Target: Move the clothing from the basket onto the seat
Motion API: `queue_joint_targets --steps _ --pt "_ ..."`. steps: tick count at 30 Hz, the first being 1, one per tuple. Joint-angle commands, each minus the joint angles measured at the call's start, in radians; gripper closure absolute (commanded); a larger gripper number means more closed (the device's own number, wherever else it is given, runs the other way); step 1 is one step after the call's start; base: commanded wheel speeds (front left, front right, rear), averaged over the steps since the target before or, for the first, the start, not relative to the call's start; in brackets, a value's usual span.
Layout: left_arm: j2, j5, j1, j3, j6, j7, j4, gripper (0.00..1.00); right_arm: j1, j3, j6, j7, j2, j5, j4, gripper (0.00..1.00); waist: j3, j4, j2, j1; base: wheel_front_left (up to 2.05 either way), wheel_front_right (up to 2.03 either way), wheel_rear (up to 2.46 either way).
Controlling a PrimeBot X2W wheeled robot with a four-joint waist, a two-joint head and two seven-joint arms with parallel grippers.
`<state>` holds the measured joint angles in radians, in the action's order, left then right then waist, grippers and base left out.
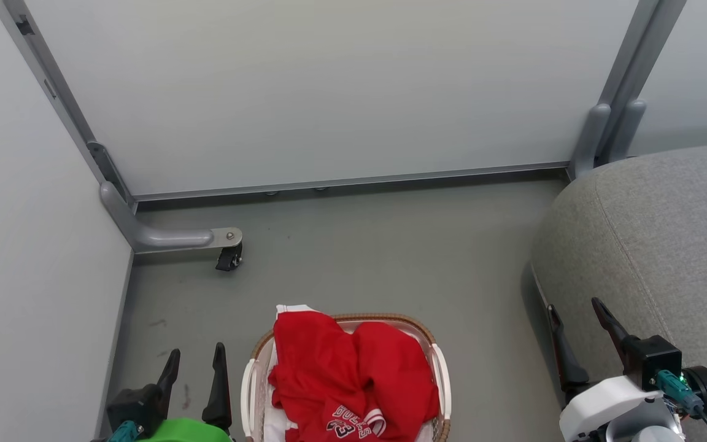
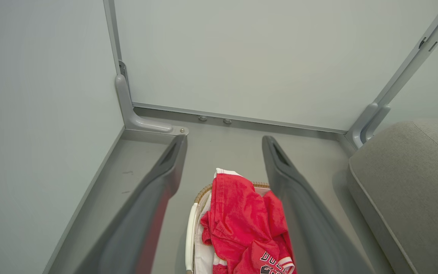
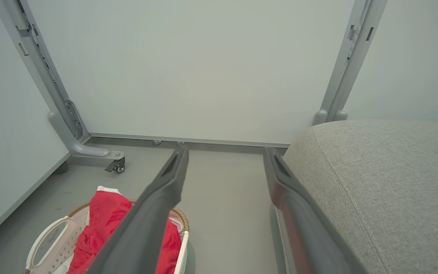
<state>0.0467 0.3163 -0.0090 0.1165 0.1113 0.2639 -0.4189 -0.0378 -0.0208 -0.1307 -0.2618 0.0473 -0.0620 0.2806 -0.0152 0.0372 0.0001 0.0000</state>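
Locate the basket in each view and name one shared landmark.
Head view: basket bottom centre, cut by the lower edge.
Left wrist view: basket bottom centre.
Right wrist view: basket bottom left corner.
Shared landmark: the grey seat, right of the basket in all three views.

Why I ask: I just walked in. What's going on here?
Nothing is being handled yet. The red basketball clothing with white trim lies heaped in the small oval white plastic basket on the floor. The large grey fabric seat stands to its right, bare where visible. The left gripper and right gripper are open and empty, flanking the basket.
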Motion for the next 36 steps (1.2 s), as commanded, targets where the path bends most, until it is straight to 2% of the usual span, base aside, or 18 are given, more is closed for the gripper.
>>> queue_joint_targets --steps 1,8,13,19,24,31,36 --pt "0.007 0.007 0.001 0.000 0.002 0.001 0.002 0.00 0.007 -0.002 0.000 -0.005 0.006 0.000 -0.003 0.00 0.003 -0.001 -0.0001 0.0000 0.00 0.00 0.00" --pt "0.006 -0.016 -0.026 0.023 0.002 0.001 -0.014 0.00 -0.008 0.003 0.000 -0.005 0.006 0.002 -0.013 0.00 0.045 -0.012 -0.0001 0.0000 0.00 0.00 0.00" --pt "0.006 -0.012 -0.081 0.056 0.009 0.001 -0.042 0.00 -0.047 -0.001 0.000 -0.005 0.005 0.012 -0.028 0.00 0.136 -0.024 -0.0001 0.0000 0.00 0.00 0.00" --pt "0.006 0.000 -0.202 0.138 0.017 0.001 -0.156 0.00 -0.119 0.006 0.000 -0.005 0.005 0.018 -0.045 0.00 0.279 -0.051 -0.0001 0.0000 0.00 0.00 0.00" --pt "0.006 -0.002 -0.317 0.237 0.020 0.001 -0.298 0.00 -0.176 0.013 0.000 -0.004 0.005 0.014 -0.060 0.00 0.390 -0.079 -0.0001 0.0000 0.00 0.00 0.00" --pt "0.006 0.066 -0.452 0.497 0.020 -0.025 -0.459 0.00 -0.228 0.010 0.000 -0.004 0.005 -0.002 -0.069 0.00 0.509 -0.101 -0.0001 0.0000 0.00 0.00 0.00" --pt "0.007 0.097 -0.522 0.642 0.020 -0.074 -0.538 0.00 -0.258 0.016 0.000 -0.004 0.005 -0.011 -0.075 0.00 0.575 -0.113 -0.0001 0.0000 0.00 0.00 0.00"
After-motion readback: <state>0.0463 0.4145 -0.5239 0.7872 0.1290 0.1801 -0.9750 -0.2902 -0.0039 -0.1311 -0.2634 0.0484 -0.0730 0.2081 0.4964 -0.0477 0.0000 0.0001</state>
